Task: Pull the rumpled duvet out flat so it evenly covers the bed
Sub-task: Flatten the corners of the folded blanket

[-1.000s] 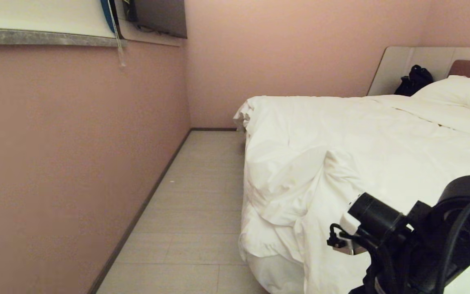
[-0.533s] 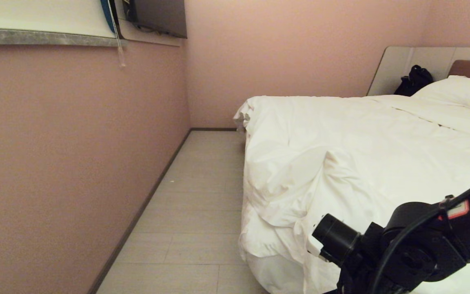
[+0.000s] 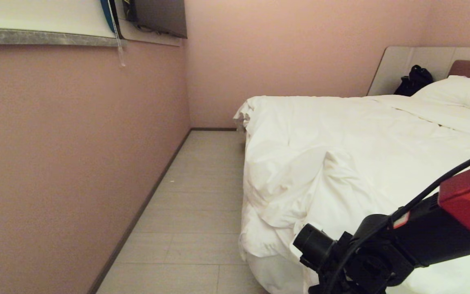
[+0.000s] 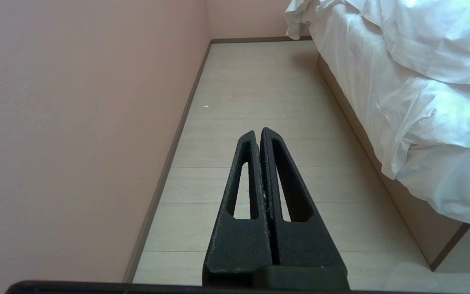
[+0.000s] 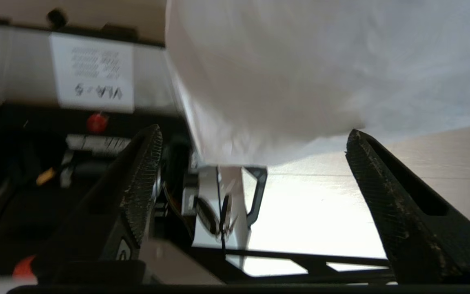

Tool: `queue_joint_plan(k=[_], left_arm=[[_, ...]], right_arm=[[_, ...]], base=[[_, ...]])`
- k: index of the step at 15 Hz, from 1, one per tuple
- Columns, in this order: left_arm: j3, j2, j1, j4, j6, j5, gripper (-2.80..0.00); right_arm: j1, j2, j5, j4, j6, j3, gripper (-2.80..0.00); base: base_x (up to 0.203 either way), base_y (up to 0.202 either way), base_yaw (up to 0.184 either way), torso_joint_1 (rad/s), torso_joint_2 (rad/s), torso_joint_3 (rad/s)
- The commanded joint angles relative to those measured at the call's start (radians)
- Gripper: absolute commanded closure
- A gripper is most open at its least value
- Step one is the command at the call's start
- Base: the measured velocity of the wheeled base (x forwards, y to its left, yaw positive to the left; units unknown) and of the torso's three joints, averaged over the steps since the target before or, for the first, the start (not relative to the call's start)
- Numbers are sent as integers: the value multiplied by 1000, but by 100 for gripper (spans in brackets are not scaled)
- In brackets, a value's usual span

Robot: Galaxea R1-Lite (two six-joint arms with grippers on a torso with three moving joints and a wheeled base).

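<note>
Since the earlier frames the right arm [image 3: 382,253] had swung lower and leftward across the near corner of the bed [image 3: 276,273], its red housing now entering the head view at the right edge, while the duvet [image 3: 361,155] lay as before. We noted the right gripper [image 5: 255,163] with its two fingers spread wide and nothing between them; the white duvet [image 5: 320,65] hung just beyond the fingertips, apart from them, with the robot's own base and a labelled panel [image 5: 92,73] visible past it. The duvet covered the mattress up toward the pillow [image 3: 459,94] near the headboard [image 3: 406,61], with a bunched, folded ridge at the near left corner spilling over the side toward the floor [image 3: 194,204]. A dark bag [image 3: 414,79] sat against the headboard. The left gripper [image 4: 258,132] was clenched, fingers pressed together on nothing, hanging above the floor between the pink wall [image 4: 76,122] and the bed's side, where the duvet [image 4: 414,81] draped over the beige base [image 4: 414,212].
</note>
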Motion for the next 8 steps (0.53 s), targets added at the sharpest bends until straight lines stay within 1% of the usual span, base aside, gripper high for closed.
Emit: queue_joint_plan(k=[1,6,8], left_arm=[[0,0,0,0,1,-1,0],[0,0,0,0,1,0,0],[0,0,0,0,1,0,0]], right_arm=[[2,41,-55,2,20,-19,-280],[2,103,-64,9,65,-66,-280],[2,123,-95,6,83,-67,-280]], base=[[0,0,0,0,0,0],[0,0,0,0,0,0],[0,0,0,0,0,0]])
